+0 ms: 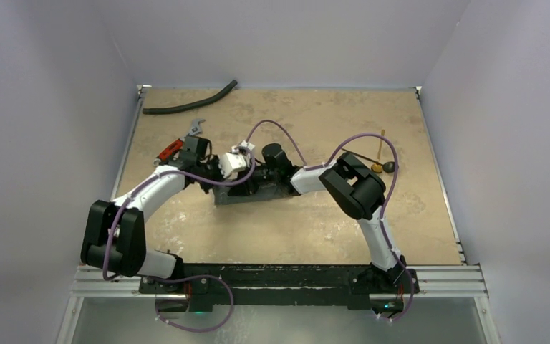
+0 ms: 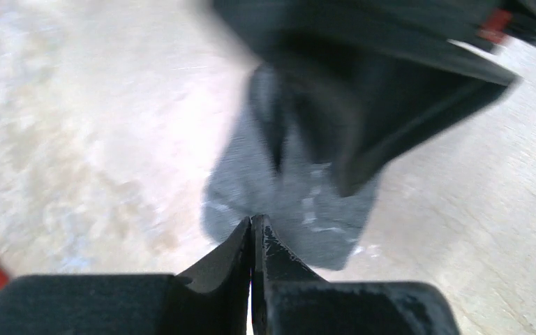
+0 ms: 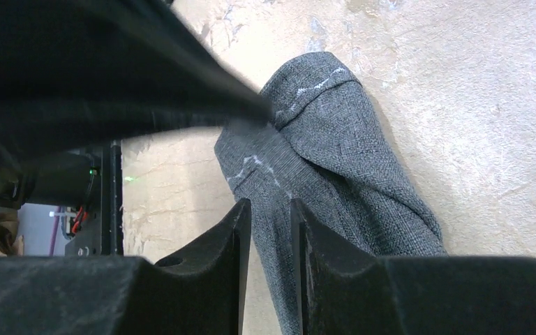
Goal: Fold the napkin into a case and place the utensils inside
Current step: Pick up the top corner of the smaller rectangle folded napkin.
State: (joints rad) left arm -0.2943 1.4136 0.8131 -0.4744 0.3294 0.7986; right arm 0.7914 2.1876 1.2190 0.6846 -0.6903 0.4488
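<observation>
1. Progress: early, by my read. The napkin (image 3: 335,160) sits mid-table, rumpled into a narrow, loosely folded strip, with no clean case yet.
2. The utensils (image 1: 377,159) lie on the table (image 1: 293,236) well apart to the napkin's right, not inserted.
3. Left arm reaches in from the left. The left gripper (image 2: 252,234) has its tips pressed together at the cloth's edge; can't tell if cloth is pinched.
4. Right arm is bent in from the right. The right gripper (image 3: 271,213) is low over the napkin, jaws a narrow slit apart, gripping nothing.
</observation>
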